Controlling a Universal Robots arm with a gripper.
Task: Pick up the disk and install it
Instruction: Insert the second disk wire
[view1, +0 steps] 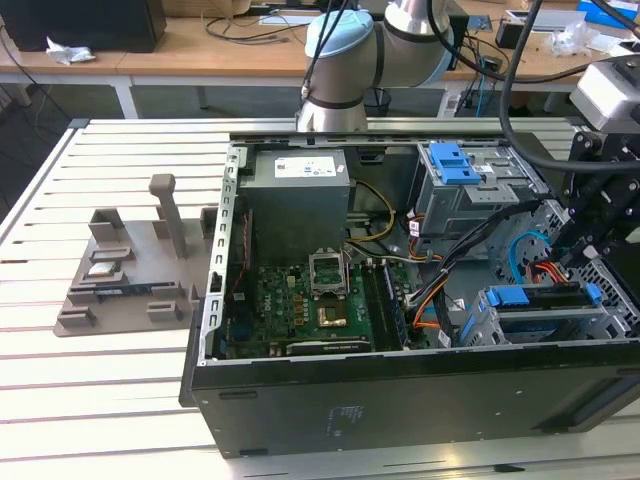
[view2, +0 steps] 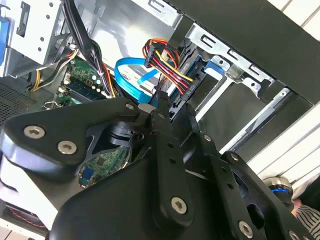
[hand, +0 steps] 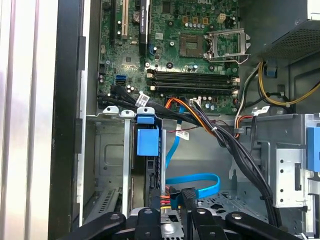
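Exterior view is showing the disk (view1: 545, 310) sitting in the lower drive cage at 4 o'clock inside the PC case (view1: 400, 400), gripper (view1: 590, 235) hovering just above w/ finger state I cannot tell; likely rigid, fairly dense, shock-sensitive — blue side rails looking like the best hold.

An open computer case (view1: 400, 400) sits beside a grey fixture (view1: 130, 270).

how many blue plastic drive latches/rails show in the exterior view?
3. One upper blue latch tops the metal drive cage at the case's front, toward the exterior view's right. Two lower blue rail pieces sit on the front bay, just below the hand. Cables and the arm may hide more.
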